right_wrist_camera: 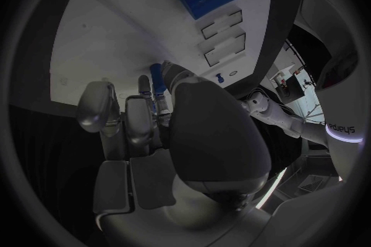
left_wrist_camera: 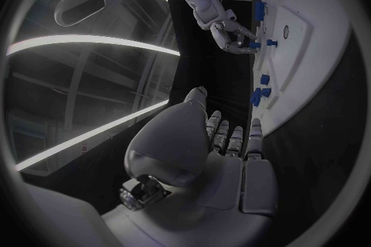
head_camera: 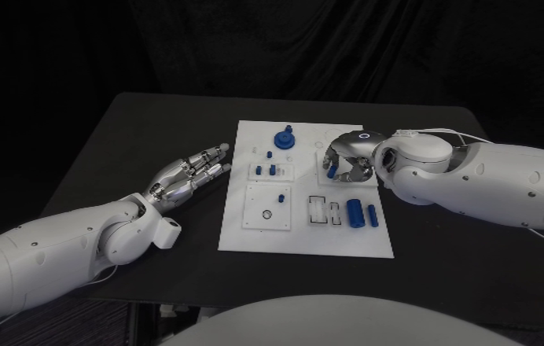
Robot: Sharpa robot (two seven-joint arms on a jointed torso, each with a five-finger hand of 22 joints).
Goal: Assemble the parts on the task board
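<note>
The white task board (head_camera: 304, 232) lies in the middle of the table. My right hand (head_camera: 347, 160) hangs over its far right part and pinches a small blue peg (head_camera: 332, 171) between thumb and fingers, close to the board's surface. The same blue peg (right_wrist_camera: 157, 76) shows between the fingertips in the right wrist view, and as a blue peg (left_wrist_camera: 253, 45) in the right hand (left_wrist_camera: 226, 29) in the left wrist view. My left hand (head_camera: 192, 174) hovers over the table left of the board, fingers straight and apart, holding nothing.
On the board stand a blue knob (head_camera: 284, 138), four short blue pegs (head_camera: 266, 171) and two blue cylinders (head_camera: 363, 212) beside rectangular slots (head_camera: 323, 209). A round hole (head_camera: 267, 213) sits in the near left plate. Bare black table surrounds the board.
</note>
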